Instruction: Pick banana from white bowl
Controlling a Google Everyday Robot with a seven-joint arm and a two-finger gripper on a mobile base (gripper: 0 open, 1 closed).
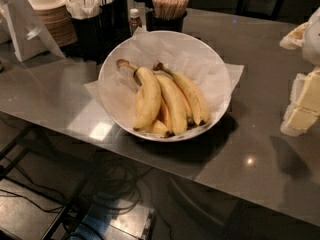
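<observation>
Five bananas (150,99), one white bowl (116,51), one hand (302,106) at right edge.

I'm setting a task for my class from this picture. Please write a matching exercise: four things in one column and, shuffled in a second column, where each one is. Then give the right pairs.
Things
1. banana
2. paper bowls
3. wooden sticks
4. gripper

Places
A. standing in a black cup behind the white bowl
B. at the right edge of the view, apart from the white bowl
C. stacked at the far left of the table
D. lying in the white bowl on crinkled paper

Pairs: 1-D, 2-C, 3-A, 4-B
</observation>
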